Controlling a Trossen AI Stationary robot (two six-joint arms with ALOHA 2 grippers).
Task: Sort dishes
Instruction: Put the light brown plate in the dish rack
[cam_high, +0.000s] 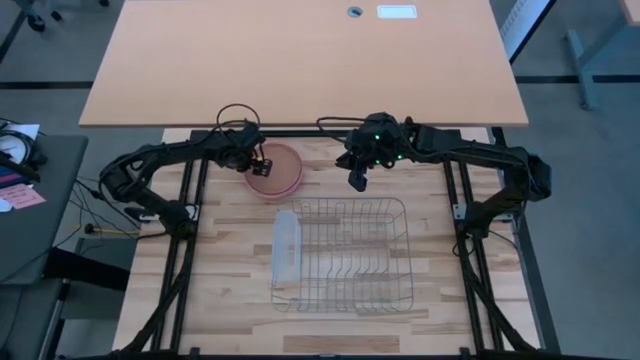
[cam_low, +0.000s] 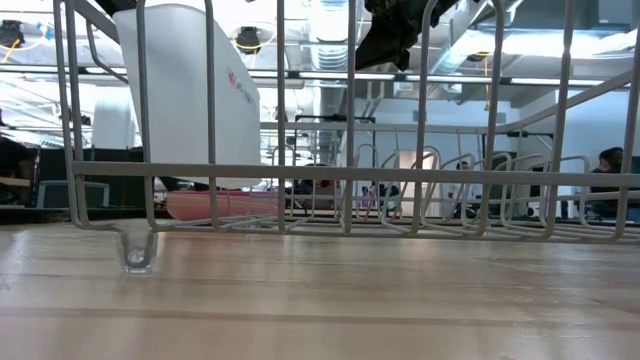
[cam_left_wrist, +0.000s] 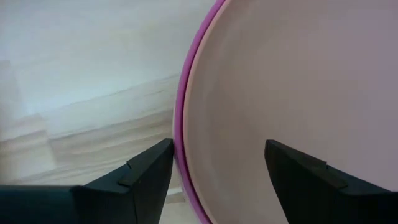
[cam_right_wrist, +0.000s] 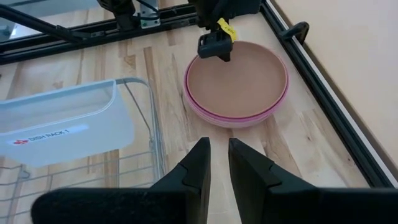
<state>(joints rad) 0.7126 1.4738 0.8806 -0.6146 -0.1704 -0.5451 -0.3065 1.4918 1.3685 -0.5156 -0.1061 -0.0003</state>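
A stack of round dishes (cam_high: 277, 172) lies flat on the wooden table's far left part, a pale tan-pink plate (cam_right_wrist: 239, 81) on top and a magenta one (cam_left_wrist: 181, 124) under it. My left gripper (cam_left_wrist: 217, 168) points down over the stack's left rim, open. One finger (cam_left_wrist: 146, 174) is outside the rim and the other (cam_left_wrist: 298, 171) is over the top plate's inside. My right gripper (cam_right_wrist: 219, 162) hangs in the air to the right of the stack, slightly open with nothing between its fingers. My left gripper stands open astride the stack's left rim (cam_left_wrist: 186, 143), coming from above. Whether either finger touches a plate, I cannot tell.
A silver wire rack (cam_high: 345, 255) stands at the table's middle, near side. An upright translucent white tray (cam_high: 286, 245) sits at the rack's left end. Black frame rails (cam_right_wrist: 323, 74) run along the table's far edge and sides. Bare wood lies between stack and rack.
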